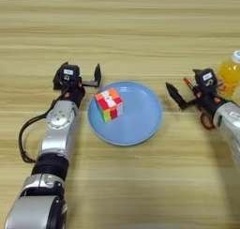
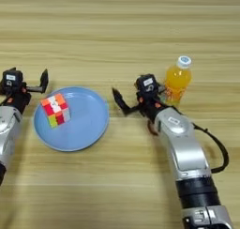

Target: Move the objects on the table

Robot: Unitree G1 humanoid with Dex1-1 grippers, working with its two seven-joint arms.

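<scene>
A: Bench (image 1: pixel 122 31) finish?
B: Wood, striped grain, smooth with a soft sheen.
A: The rest?
B: Plate (image 1: pixel 140 129) looked smooth, matt plastic; cube (image 1: pixel 109 104) glossy plastic; bottle (image 2: pixel 177 86) clear, glossy plastic. Arm shells (image 2: pixel 185 150) were satin silver, metal-like.

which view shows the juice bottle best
The right eye view: the bottle stands whole there, white cap to base, just beyond the right pincer. In the left eye view it sits at the right edge, cut off by the frame.
</scene>
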